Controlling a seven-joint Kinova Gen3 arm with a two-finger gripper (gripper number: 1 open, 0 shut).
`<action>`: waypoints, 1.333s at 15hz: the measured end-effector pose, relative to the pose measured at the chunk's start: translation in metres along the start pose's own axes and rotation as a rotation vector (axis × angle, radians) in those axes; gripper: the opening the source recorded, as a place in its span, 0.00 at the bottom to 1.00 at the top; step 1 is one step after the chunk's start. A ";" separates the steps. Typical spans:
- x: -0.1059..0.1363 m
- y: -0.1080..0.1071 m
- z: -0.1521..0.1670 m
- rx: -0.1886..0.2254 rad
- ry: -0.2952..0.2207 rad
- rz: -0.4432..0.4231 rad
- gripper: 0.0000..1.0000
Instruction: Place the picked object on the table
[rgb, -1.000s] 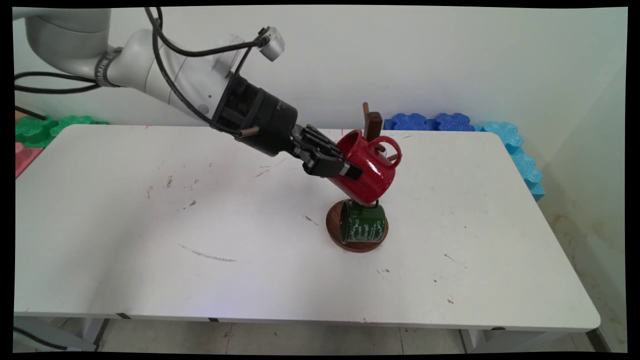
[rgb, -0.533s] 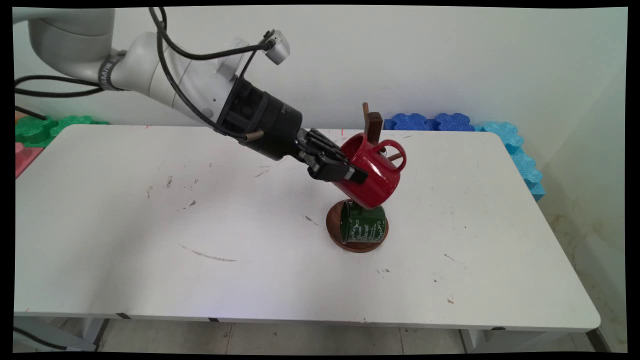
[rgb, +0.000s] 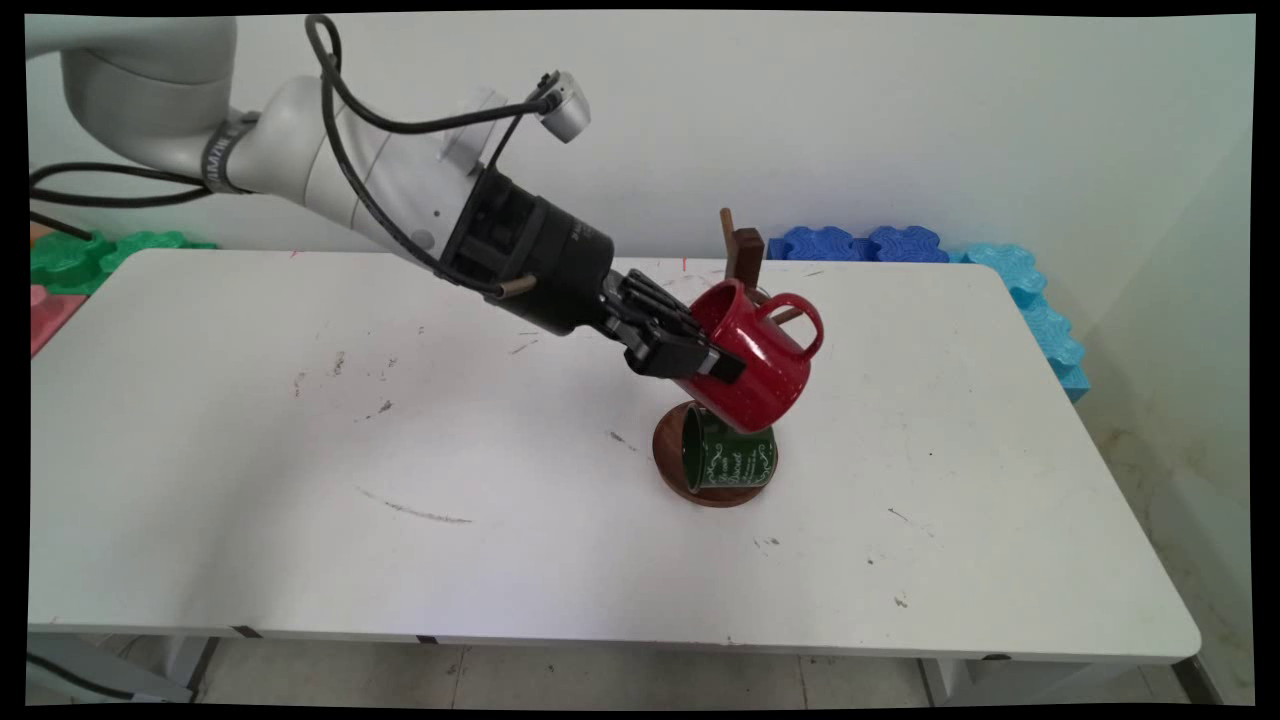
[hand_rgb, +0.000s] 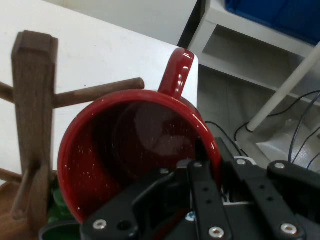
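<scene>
- We see the gripper (rgb: 712, 362) pinching the rim wall of the red mug (rgb: 757, 362), one finger inside and one outside, which lets the mug be carried tilted with its handle (rgb: 797, 322) free
- The mug hangs in the air beside the wooden mug stand (rgb: 743, 252), its handle turned toward the stand's pegs; in the hand view the handle (hand_rgb: 176, 74) sits just beside a peg (hand_rgb: 97, 93) but not over it
- A green mug (rgb: 728, 456) hangs low on the stand, above the round base (rgb: 668, 468), so the upper pegs are free
- The stand sits on the white table (rgb: 300, 480), with blue foam tiles (rgb: 865, 243) behind
</scene>
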 end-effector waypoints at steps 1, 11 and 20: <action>0.000 0.001 0.001 -0.001 -0.001 -0.001 0.00; -0.006 0.012 0.002 -0.010 -0.017 0.003 0.00; -0.016 0.014 -0.019 0.024 -0.090 0.038 0.00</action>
